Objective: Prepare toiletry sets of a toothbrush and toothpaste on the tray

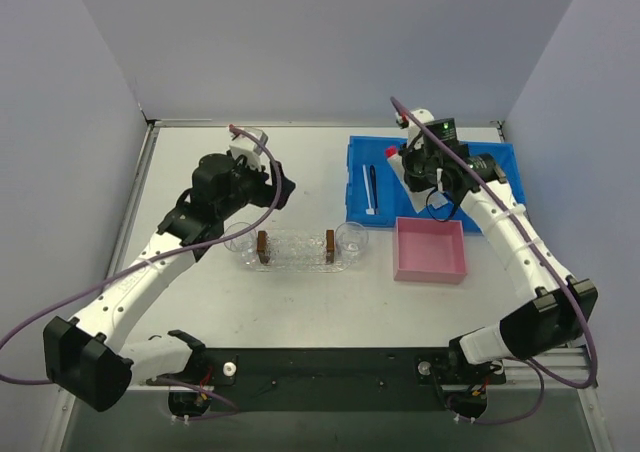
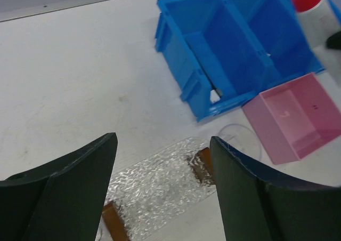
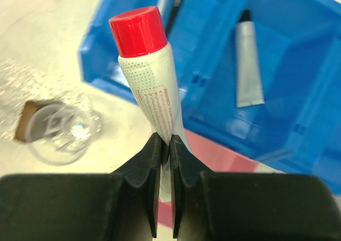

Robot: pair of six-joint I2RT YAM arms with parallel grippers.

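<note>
Above blue bin, right gripper pinching toothpaste, print perhaps "PROTECT YOUR"

**user1:** what's the room like around it?

**user2:** plain white table with faint smudges on it, boxed in by pale lilac-grey panels: back wall, left wall, right wall. light's soft and even, kinda cool.

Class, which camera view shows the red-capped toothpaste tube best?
Right wrist: the red-capped toothpaste tube fills the frame, pinched by the right gripper. Top external shows the tube tiny; left wrist catches only its cap end at the frame edge.
</note>
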